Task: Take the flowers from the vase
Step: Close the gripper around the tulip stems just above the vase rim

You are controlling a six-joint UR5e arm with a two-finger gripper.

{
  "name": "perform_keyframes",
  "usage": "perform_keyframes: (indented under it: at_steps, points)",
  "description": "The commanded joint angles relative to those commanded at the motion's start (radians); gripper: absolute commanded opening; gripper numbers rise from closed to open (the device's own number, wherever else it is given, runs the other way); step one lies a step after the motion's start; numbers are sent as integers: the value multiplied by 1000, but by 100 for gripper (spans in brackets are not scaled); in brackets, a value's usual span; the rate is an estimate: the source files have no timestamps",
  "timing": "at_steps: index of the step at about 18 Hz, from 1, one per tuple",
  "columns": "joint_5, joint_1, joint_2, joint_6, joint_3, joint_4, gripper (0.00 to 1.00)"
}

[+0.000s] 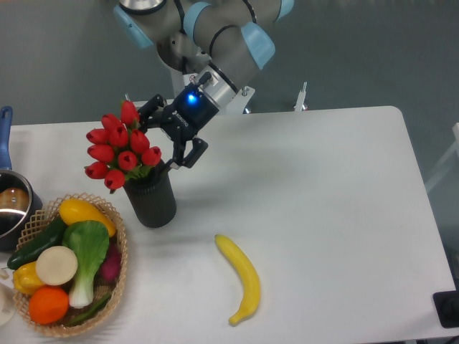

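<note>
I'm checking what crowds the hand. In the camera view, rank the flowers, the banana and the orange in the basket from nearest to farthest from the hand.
1. The flowers: right beside the hand, on its left in the picture, standing in the vase.
2. The banana: lower right, lying on the table.
3. The orange: far lower left, in the basket.
</note>
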Motion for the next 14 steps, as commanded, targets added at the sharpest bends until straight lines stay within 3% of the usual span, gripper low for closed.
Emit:
perform_keyframes:
  at_steps: [6,7,10,11,14]
  points:
    - [-3,-51,-18,0,-3,2,97]
    - [-3,-51,-18,2,-2,2,81]
    - [-3,-51,-17,6,0,2,8]
    - [-3,-49,-15,8,3,2,0]
    - [-3,-46,0,5,8,2,0]
